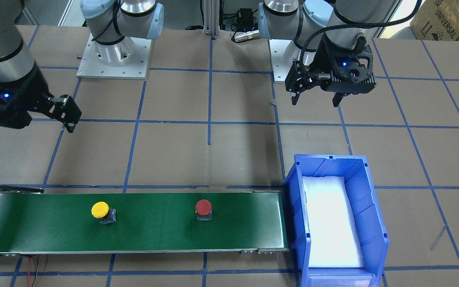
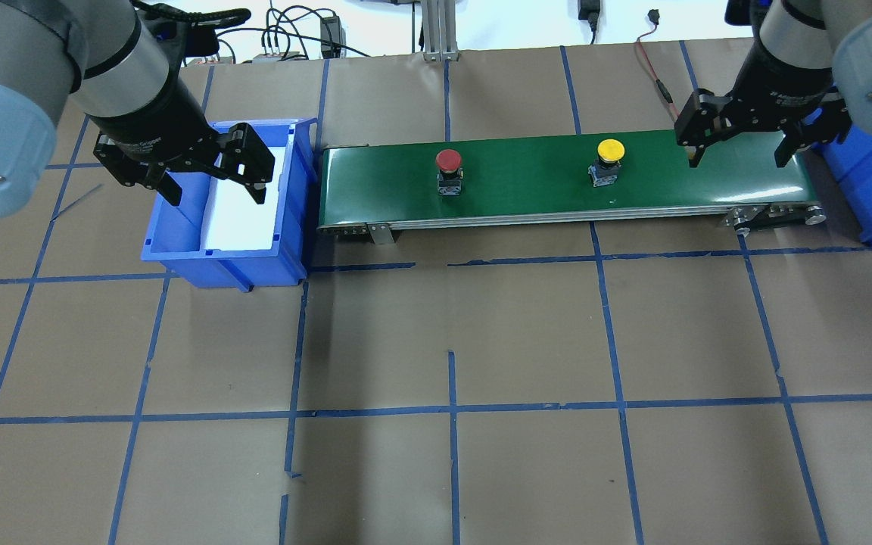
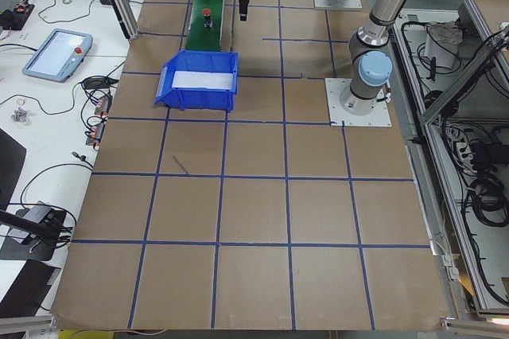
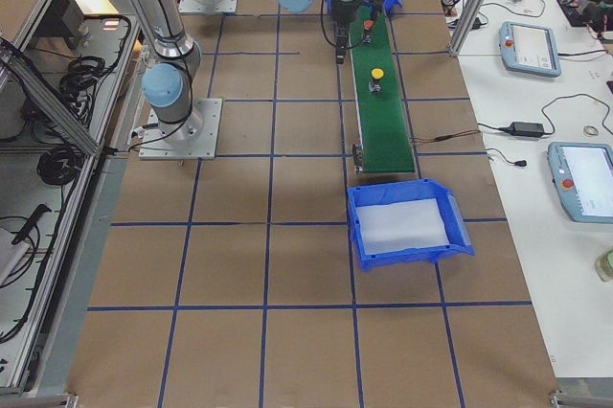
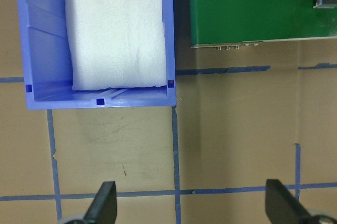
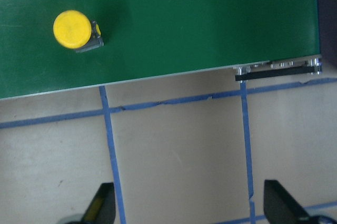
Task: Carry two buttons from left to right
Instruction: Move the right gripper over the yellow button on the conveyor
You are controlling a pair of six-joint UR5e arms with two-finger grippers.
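On the green belt (image 2: 527, 193), yellow button (image 2: 610, 151) near right fingers (image 2: 697, 144) (red button (image 2: 448, 160) farther).

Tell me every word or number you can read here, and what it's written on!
"UNIVERSAL R": on the cardboard box, cut off at the picture's edge.
White print on the left hand and the right hand: too blurred to read.
The tablet screens: too small to read.
No writing seen on the yellow button, red button, green belt or blue bin.
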